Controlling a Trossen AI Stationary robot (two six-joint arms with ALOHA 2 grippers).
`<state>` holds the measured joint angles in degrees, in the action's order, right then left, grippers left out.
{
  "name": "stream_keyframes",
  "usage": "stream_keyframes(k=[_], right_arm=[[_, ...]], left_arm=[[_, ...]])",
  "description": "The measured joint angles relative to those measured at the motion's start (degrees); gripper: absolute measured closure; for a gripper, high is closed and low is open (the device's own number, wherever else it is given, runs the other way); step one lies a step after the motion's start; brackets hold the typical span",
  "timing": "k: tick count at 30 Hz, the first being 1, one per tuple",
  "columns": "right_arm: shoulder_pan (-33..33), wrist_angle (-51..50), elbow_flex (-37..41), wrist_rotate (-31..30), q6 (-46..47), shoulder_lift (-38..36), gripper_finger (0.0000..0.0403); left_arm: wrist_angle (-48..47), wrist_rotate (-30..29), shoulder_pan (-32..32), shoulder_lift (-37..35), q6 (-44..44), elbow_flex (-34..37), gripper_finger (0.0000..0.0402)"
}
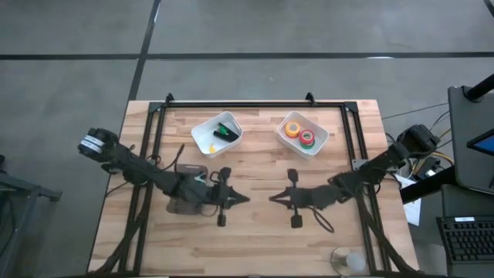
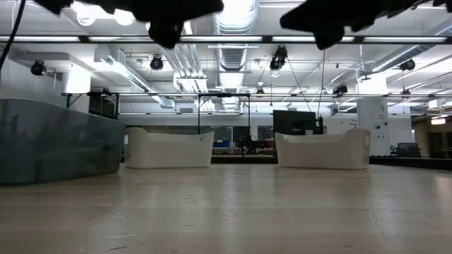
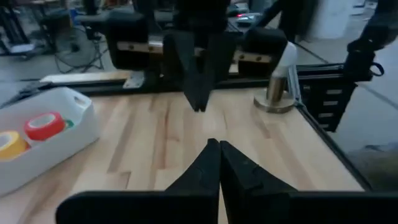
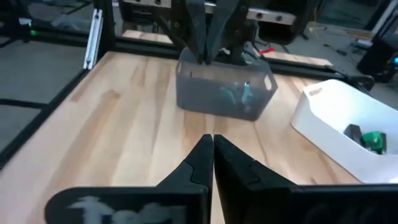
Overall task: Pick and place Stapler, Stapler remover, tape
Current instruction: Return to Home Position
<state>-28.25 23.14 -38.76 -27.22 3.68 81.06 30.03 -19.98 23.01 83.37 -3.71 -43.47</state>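
Note:
The black stapler [image 1: 225, 127] lies in the left white bin [image 1: 202, 128] at the table's far side, beside a green claw-shaped staple remover [image 1: 225, 134] and a yellow one [image 1: 212, 147]. Its dark end [image 4: 354, 132] also shows in the right wrist view. Orange tape [image 1: 292, 129] and red tape [image 1: 308, 138] lie in the right white bin [image 1: 320, 144]. My left gripper [image 1: 245, 199] and right gripper [image 1: 272, 198] hover shut over the table's middle, tips facing each other a short way apart, holding nothing. Their shut fingers show in the left wrist view [image 3: 217, 149] and the right wrist view [image 4: 211, 142].
A grey translucent bin [image 4: 224, 90] stands on the table under my left arm [image 1: 154, 176]. A black frame [image 1: 255, 103] runs round the table's far and side edges. A small metal post [image 3: 277, 93] stands by the right edge. Bare wood lies between the grippers and the near edge.

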Motion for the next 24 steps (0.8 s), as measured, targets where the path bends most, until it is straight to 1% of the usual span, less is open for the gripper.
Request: stream_keyframes(k=[2, 5, 8, 10, 14, 18, 22, 24], right_arm=[[2.3, 0.3, 1.1, 1.9, -0.6, -0.2, 0.0395], [5.3, 2.8, 3.7, 5.0, -1.2, -1.1, 0.0395], [7.3, 4.2, 6.5, 7.9, -2.2, -4.3, 0.0395], [7.9, 4.3, 9.1, 8.3, -2.2, -8.0, 0.0395], [8.1, 4.2, 15.2, 8.2, -2.2, -16.6, 0.0395], [8.2, 4.2, 20.3, 8.3, -1.6, -24.5, 0.0395], [8.5, 4.1, 24.4, 8.0, -5.9, -31.6, 0.0394], [8.8, 4.3, 25.9, 8.2, -6.4, -34.6, 0.0394]], left_arm=[[3.5, 2.9, -2.2, 0.0, -0.3, 2.8, 0.0397], [8.2, 4.7, -5.5, 0.0, -0.8, 6.8, 0.0397], [8.4, 5.5, -7.9, -2.3, 0.8, 10.5, 0.0397], [8.9, 5.9, -8.8, -5.7, 1.1, 13.1, 0.0397], [9.2, 5.8, -9.9, -14.9, 0.9, 19.8, 0.0397], [9.3, 4.0, -10.0, -23.8, 1.6, 26.1, 0.0397], [9.3, 3.2, -10.0, -32.2, 2.1, 31.4, 0.0396], [9.5, 2.3, -10.0, -35.8, 2.1, 33.5, 0.0396]])
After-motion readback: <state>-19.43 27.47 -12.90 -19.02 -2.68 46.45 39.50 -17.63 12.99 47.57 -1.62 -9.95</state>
